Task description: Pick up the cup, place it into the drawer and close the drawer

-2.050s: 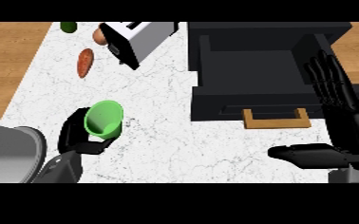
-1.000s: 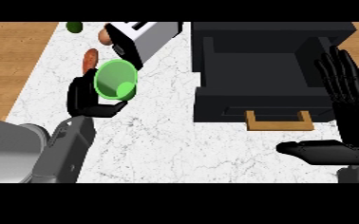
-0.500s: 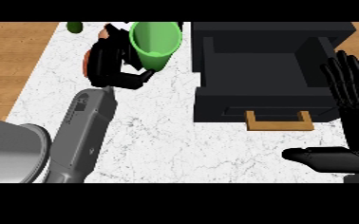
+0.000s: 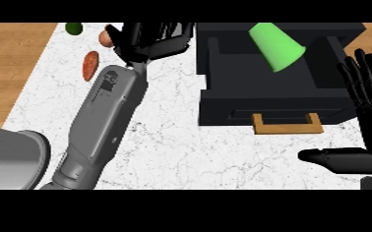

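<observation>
The green cup (image 4: 276,46) is falling, tilted with its wide mouth toward the lower right, into the open black drawer (image 4: 225,78). It is apart from both hands. My left hand (image 4: 149,42) hovers just left of the drawer's back corner, fingers spread and holding nothing, with its grey forearm running down to the lower left. The drawer's wooden handle (image 4: 287,125) faces me at the front. My right hand (image 4: 356,86) rests open at the right edge beside the drawer, fingers up and thumb low.
An orange-red vegetable (image 4: 90,64), a small green item (image 4: 73,28) and a brownish item (image 4: 106,38) lie at the back left of the white marble counter (image 4: 174,147). A wooden surface (image 4: 22,73) borders the counter on the left.
My left arm swung up and right with the cup. The cup has left the hand and is now falling into the drawer; the hand's fingers have spread. The right hand barely moved.
</observation>
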`<state>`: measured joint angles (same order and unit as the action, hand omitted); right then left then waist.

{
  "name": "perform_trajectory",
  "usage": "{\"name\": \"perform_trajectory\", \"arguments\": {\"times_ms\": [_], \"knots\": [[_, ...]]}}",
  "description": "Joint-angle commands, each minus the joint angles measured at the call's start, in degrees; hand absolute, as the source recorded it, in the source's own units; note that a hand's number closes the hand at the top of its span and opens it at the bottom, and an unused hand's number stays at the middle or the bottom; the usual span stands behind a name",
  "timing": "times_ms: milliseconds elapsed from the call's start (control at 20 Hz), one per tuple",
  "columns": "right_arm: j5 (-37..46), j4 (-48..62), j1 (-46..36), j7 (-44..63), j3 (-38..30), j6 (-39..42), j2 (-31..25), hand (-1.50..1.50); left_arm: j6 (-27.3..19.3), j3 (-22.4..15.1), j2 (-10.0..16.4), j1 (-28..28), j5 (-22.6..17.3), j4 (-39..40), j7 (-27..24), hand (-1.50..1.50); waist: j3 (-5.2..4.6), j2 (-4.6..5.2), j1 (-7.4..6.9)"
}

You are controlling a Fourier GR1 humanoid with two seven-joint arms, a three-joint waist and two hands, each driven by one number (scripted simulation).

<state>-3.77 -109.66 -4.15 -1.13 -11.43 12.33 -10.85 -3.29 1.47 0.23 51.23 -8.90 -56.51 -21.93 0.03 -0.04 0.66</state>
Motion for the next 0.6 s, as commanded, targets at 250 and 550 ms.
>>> {"name": "perform_trajectory", "arguments": {"times_ms": [250,550], "knots": [[1.0,6.4,-5.1,-1.9,-0.1,-0.2,-0.3,-1.50,-9.4,-5.7,-0.2,15.3,-6.4,12.7,6.0,1.50,0.01,0.48,0.85],[2.6,3.3,0.2,-4.9,1.4,-0.1,1.7,-1.50,-10.9,-8.7,-0.2,16.7,-10.3,22.0,0.2,1.50,0.01,0.46,1.25]]}}
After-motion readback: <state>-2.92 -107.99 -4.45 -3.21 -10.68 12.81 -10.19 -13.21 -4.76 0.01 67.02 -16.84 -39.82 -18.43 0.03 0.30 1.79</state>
